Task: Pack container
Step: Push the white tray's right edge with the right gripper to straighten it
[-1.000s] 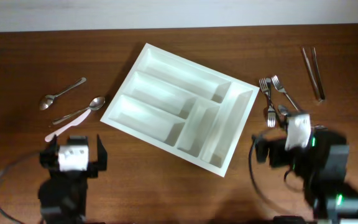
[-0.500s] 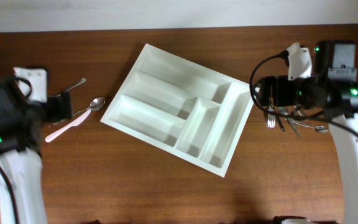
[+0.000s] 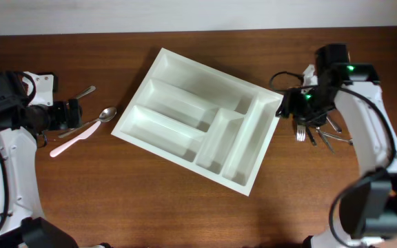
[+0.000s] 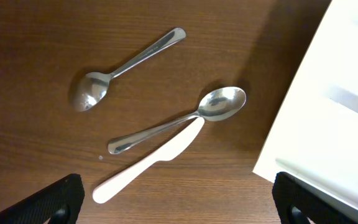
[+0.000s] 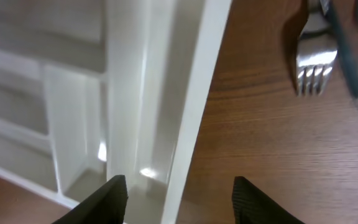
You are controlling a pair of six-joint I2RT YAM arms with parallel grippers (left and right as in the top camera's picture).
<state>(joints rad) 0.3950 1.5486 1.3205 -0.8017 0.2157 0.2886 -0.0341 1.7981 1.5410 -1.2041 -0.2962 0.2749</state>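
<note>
Right tool [image 5: 180,190], jaws apart, straddles container [image 5: 194,93] rim.

The container [image 5: 191,93] wall is below the right tool [image 5: 179,183]; forks [image 5: 316,62] beside.

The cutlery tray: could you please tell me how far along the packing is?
Nothing is packed: the tray is empty. Neither tool holds anything; the left tool hovers open over the spoons and white knife, the right tool straddles the tray's rim. The forks lie outside too.
</note>
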